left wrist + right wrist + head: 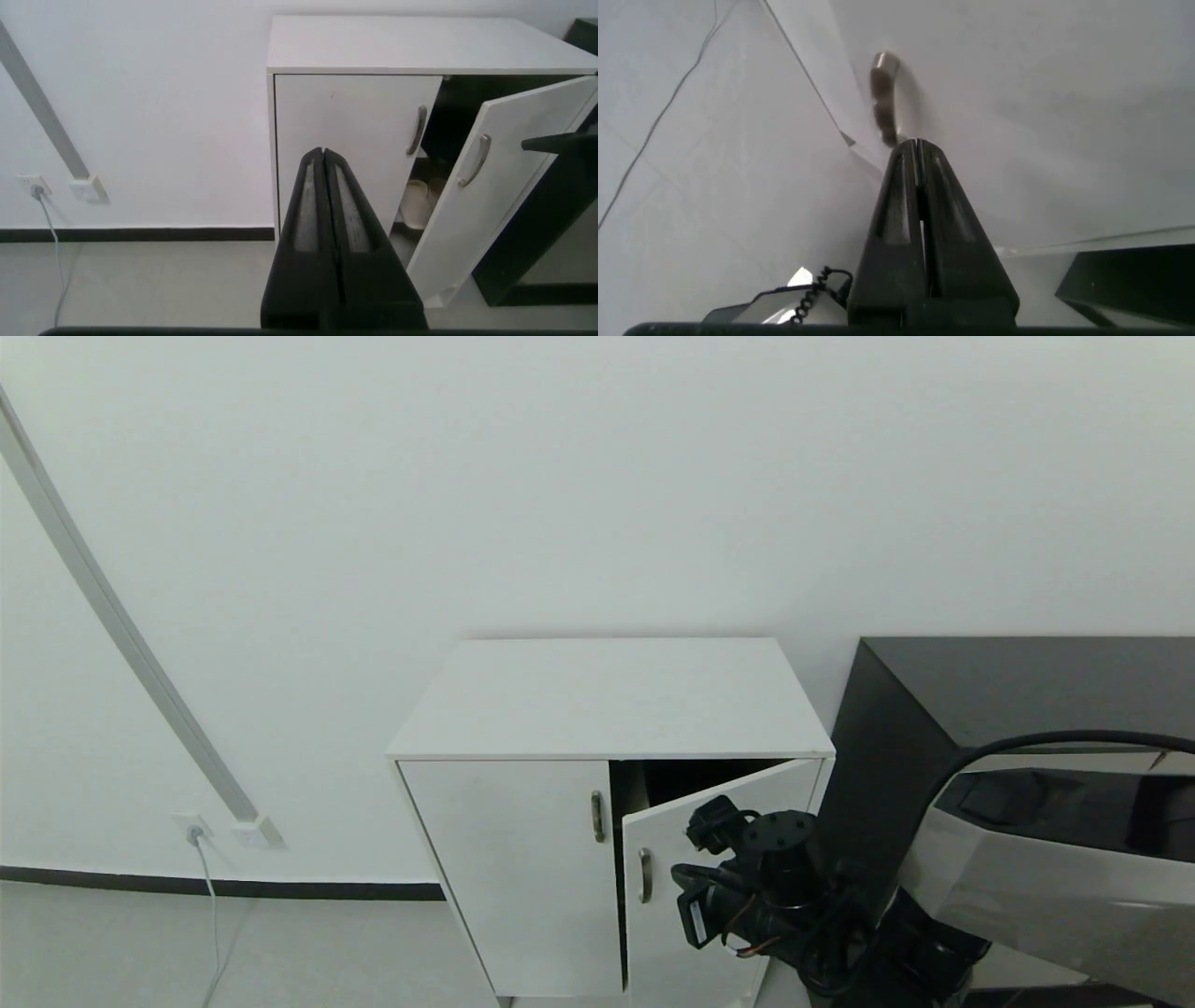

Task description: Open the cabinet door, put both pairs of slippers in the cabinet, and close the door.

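Left gripper (323, 157): clenched on nothing, fingers pressed together; it hangs well back from the cabinet (607, 695), facing its front.
Left door (504, 868): shut flat.
Slippers (422, 198): a pale pair sits inside on the cabinet floor, seen through the gap at about six o'clock from the left door's handle. I cannot tell whether the second pair is behind it.
Right door (665, 952): ajar, hinged on the cabinet's right side, its free edge swung out toward six o'clock in the head view.
Right door handle (644, 875): upright near the free edge, long axis running twelve to six.
Right gripper (918, 147): clenched and empty, its tip close against the door's outer face just beside the handle. In the head view the handle lies at about nine o'clock from the right wrist.
Nearer arm: the right one, clearly.
Step in hand: probably closing, pushing the door face toward twelve o'clock.
Risk: the tip may slide along the smooth panel.
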